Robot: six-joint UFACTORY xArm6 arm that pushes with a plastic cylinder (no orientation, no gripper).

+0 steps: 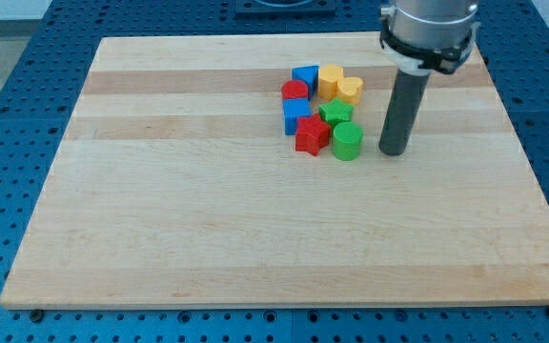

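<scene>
- Right now my tip [394,151], the lower end of the straight dark rod, rests on the pale wooden board [208,238] toward the view's upper right; it has no jaws and holds nothing.
- Nearest to my tip is the green cylinder block [347,141], just to the view's left of it, with a narrow strip of bare wood between them, so they look apart rather than touching.
- Directly above that cylinder sits the green star-shaped block [335,112], touching or nearly touching it.
- To the view's left of the green cylinder lies the red star-shaped block [312,135], close beside it.
- Above the red star is a blue block [296,113], roughly cube-shaped, pressed against the cluster's left side.
- Over that sits a red rounded block [294,90], whose exact shape I cannot make out.
- At the top of the cluster stands a blue wedge-like block [305,75], with a yellow block [330,79] to its right and a yellow rounded block [351,90] beyond it.
- All eight blocks form one tight group, entirely to the view's left of my tip.
- Around the board lies a blue perforated table surface [27,114].
</scene>
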